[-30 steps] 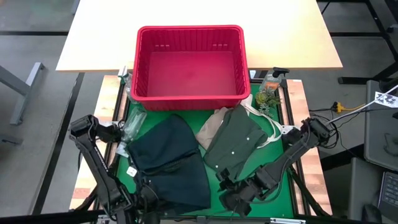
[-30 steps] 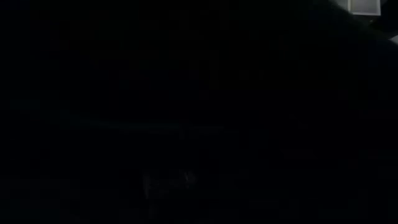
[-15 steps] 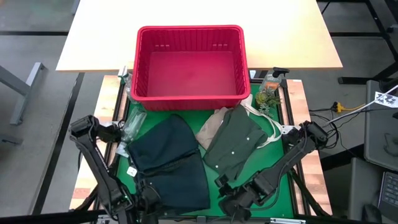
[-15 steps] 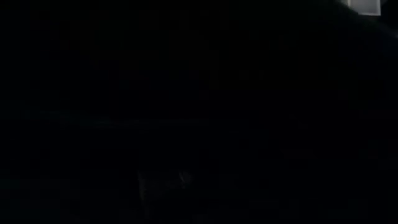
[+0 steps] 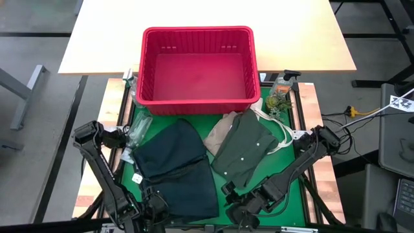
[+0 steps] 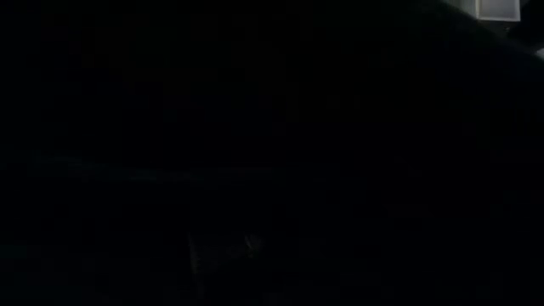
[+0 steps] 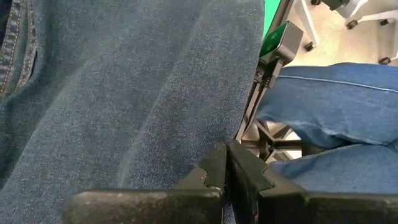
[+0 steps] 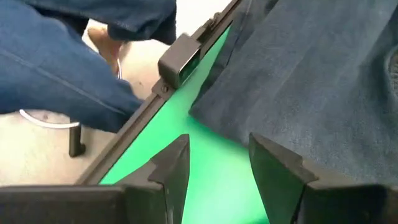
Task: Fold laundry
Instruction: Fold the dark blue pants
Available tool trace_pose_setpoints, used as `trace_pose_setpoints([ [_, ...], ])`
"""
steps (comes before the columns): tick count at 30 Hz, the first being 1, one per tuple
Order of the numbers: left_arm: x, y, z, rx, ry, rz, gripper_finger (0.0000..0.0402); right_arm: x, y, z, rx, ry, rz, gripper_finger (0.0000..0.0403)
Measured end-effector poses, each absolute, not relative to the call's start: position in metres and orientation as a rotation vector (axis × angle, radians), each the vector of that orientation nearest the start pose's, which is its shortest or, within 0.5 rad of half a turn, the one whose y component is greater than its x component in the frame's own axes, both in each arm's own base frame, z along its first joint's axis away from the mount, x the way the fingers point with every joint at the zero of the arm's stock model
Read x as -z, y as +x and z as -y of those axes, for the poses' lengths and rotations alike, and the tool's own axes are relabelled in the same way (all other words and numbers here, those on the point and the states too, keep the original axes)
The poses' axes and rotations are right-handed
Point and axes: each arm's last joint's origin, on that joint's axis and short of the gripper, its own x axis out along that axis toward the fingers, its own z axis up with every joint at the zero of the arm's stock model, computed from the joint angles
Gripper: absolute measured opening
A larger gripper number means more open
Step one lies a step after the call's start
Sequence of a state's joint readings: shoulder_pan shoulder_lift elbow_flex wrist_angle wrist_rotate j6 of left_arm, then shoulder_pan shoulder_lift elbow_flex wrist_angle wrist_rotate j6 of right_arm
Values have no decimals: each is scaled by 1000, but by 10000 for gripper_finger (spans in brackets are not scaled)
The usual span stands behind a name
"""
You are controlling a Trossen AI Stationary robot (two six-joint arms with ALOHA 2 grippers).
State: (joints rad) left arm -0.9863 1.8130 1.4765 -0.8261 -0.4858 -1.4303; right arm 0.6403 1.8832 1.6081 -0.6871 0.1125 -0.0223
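Both arms are dark, nearly black, built of slim straight links joined by chunky rounded joint housings, with black cables looping at the outer joints. The left gripper (image 7: 227,165) has matte black, angular fingers with bevelled edges. The right gripper (image 8: 214,165) has the same matte black fingers, wedge-shaped, rising from a flat dark crossbar.

- One red basket (image 5: 197,68), at the far edge of the green mat (image 5: 223,197).
- Three garments on the mat: dark blue jeans (image 5: 174,168), olive-green shirt (image 5: 244,150), tan top (image 5: 220,133).
- Two bottles: one (image 5: 137,129) at the left edge, one (image 5: 282,84) at the far right corner.
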Motion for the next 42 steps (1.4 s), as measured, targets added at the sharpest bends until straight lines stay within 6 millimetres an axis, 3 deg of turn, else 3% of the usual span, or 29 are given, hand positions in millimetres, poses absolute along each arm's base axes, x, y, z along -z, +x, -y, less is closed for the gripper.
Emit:
trace_pose_setpoints([
  [17,-250,211,308,-180,-551,-997,11,-264,324,-241,-505,-435,-945,166],
  [24,-246,203,318,-108,-506,-1031,61,-264,324,-241,-503,-434,-946,166],
  [33,-219,211,328,-49,-323,-1063,140,-263,323,-240,-501,-440,-961,166],
  [42,-195,216,334,-38,-300,-1146,205,-263,323,-240,-501,-439,-960,166],
])
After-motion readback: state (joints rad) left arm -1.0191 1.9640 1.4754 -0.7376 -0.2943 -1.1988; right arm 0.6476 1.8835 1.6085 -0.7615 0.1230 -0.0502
